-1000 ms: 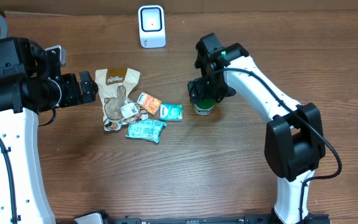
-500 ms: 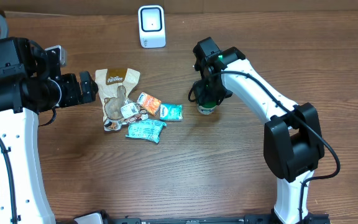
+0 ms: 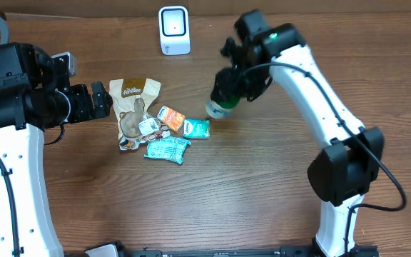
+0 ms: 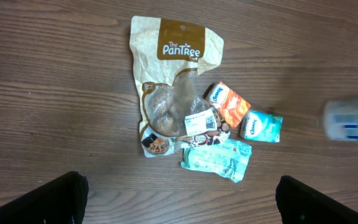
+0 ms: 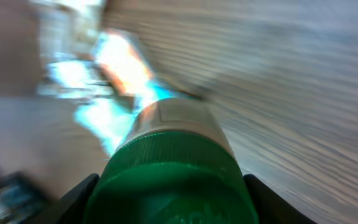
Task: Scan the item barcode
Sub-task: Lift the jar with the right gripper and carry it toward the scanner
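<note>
My right gripper is shut on a white jar with a green cap, held off the table and tilted, its bottom pointing down and left. The right wrist view is blurred, with the green cap filling the space between my fingers. The left wrist view catches the jar as a white blur at the right edge. A white barcode scanner stands at the back of the table. Over the left side, my left gripper is open and holds nothing.
Between the arms lie a brown Pantree pouch, an orange packet, a small teal packet and a teal wrapper. The jar hangs just right of and above the small teal packet.
My right gripper closed on the jar where it stood, then lifted it and swung it left, tilted. The left arm has stayed still.
</note>
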